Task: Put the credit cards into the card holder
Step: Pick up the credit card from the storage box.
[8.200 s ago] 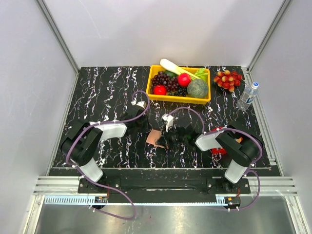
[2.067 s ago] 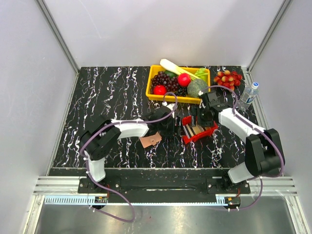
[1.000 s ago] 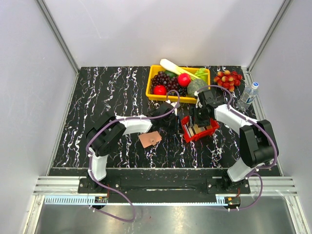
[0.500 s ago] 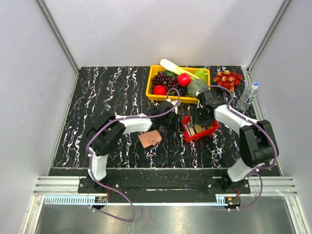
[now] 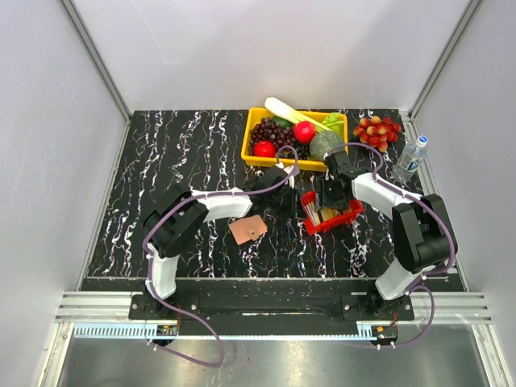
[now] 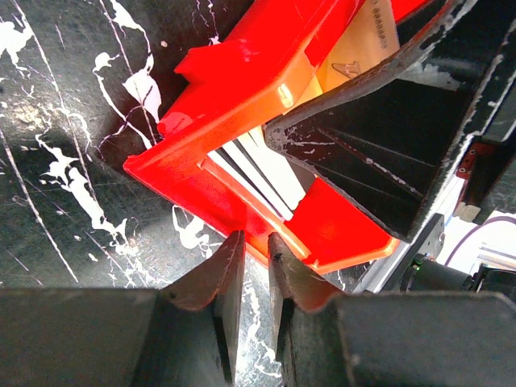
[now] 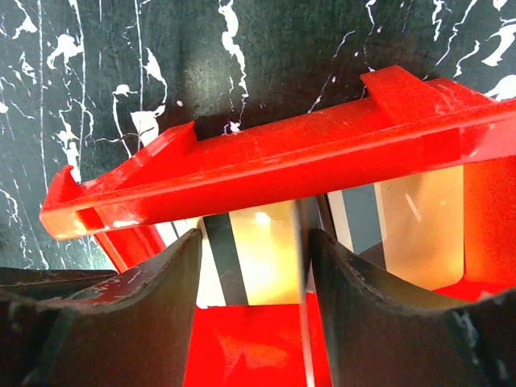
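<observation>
The salmon-pink card holder lies shut on the black marbled table, apart from both grippers. The credit cards stand on edge in a small red tray. My left gripper is nearly shut, its tips just beside the tray's left end. White and dark card edges show just beyond it. My right gripper hangs open in the tray. Its fingers straddle a gold card with a dark stripe, without clamping it.
A yellow basket of fruit and vegetables stands right behind the tray. A bunch of red grapes and a water bottle sit at the back right. Aluminium rails border the table.
The right gripper has shifted slightly over the tray, its jaws first widening, then narrowing a little around the cards. The left gripper stays at the tray's rim. The card holder has not moved.
</observation>
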